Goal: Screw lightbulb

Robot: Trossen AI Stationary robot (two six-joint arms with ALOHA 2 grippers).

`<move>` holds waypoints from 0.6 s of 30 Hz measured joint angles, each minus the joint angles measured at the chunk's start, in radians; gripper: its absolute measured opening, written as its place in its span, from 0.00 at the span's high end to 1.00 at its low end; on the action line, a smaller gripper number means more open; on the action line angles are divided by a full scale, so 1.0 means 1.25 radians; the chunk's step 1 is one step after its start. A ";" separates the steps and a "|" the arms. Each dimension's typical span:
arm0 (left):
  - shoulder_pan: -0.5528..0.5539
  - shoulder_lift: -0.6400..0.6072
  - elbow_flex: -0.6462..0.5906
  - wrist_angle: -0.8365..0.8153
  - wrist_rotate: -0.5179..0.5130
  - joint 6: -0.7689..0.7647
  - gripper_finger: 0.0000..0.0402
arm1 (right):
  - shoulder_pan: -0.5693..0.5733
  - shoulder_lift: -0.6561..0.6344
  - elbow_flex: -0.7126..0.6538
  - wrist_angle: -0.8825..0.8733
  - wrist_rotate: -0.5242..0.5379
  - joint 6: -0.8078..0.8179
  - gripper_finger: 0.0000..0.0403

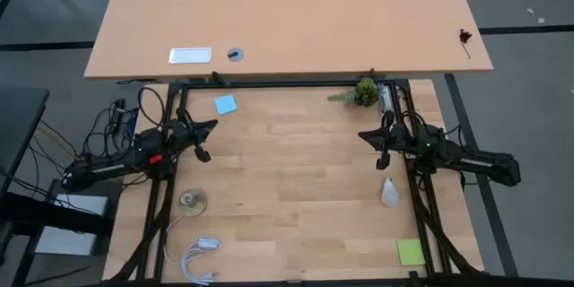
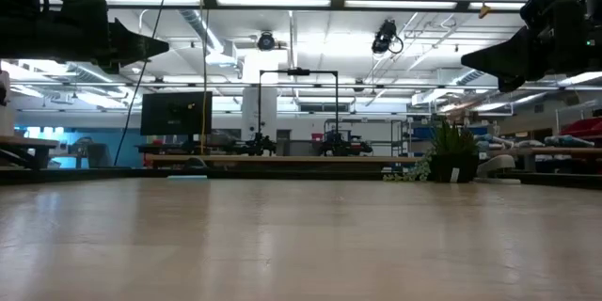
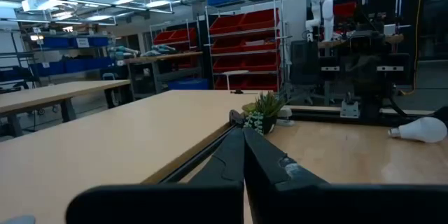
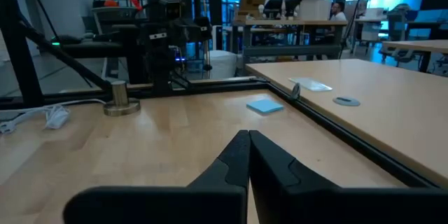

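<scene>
Both arms hang above the desk [image 1: 287, 197] at its sides, and nothing is in hand. The left pincer [image 1: 212, 126] sits over the left edge, fingers pressed together and empty, as its own wrist camera shows the two dark tips meeting in a point. The right pincer [image 1: 364, 134] mirrors it on the far side, tips likewise together, holding nothing. The lightbulb [image 1: 389, 192] lies on its side on the wood near the right edge, just beside the right arm's frame and a little nearer the front than that pincer; the left wrist camera catches it across the desk too [image 3: 422, 130], white and frosted. The socket disc [image 1: 192, 201] rests on the opposite side, front-left, with its white cord [image 1: 199, 256] coiled closer to the front edge. That layout looks deliberate: bulb within the right arm's reach, socket within the left's. A small plant [image 1: 364, 91] stands at the back, a blue note [image 1: 225, 104] back-left, a green note [image 1: 410, 251] front-right. By my read, the job has not yet begun.
</scene>
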 joint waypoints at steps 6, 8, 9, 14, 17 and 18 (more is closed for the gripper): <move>0.000 0.000 0.000 0.000 0.000 0.000 1.00 | 0.000 0.000 0.000 0.000 0.000 0.000 0.95; 0.000 0.000 0.000 0.000 0.000 0.000 1.00 | 0.000 0.000 0.000 0.000 0.000 0.000 0.96; 0.000 0.000 0.000 0.000 0.000 0.000 1.00 | 0.000 0.000 0.000 0.000 0.000 0.000 0.96; 0.000 0.000 0.000 0.000 0.000 0.000 1.00 | 0.000 0.000 0.000 0.000 0.000 0.000 0.95; 0.000 0.000 0.000 0.000 0.000 0.000 1.00 | 0.000 0.000 0.000 0.000 0.000 0.000 0.95; 0.000 0.000 0.000 0.000 0.000 0.000 1.00 | 0.000 0.000 0.000 0.000 0.000 0.000 0.95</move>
